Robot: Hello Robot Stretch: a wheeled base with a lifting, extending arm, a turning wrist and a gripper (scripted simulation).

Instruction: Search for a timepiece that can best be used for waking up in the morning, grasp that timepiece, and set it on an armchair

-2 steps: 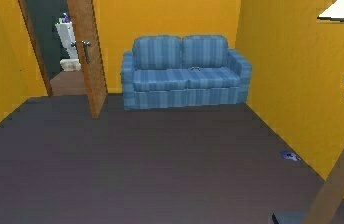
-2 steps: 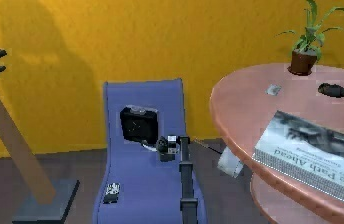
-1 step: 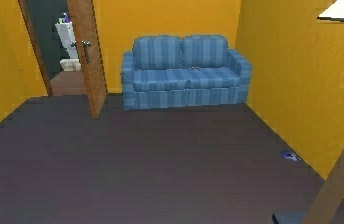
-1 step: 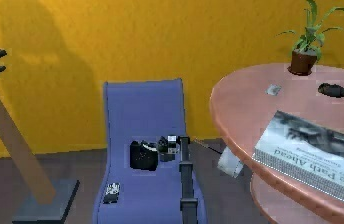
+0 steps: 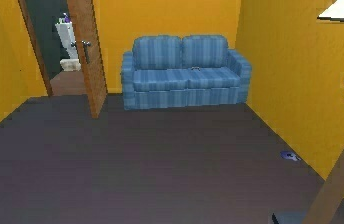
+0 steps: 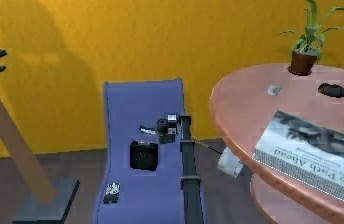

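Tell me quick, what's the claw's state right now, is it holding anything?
Claw: cannot be told whether it holds anything; it is seen against the blue armchair, with a dark boxy thing on the seat.

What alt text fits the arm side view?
The robot's dark arm rises before a blue chair, its fingers near a dark boxy thing on the seat. At right, a round reddish table holds a newspaper and potted plant against an orange wall.
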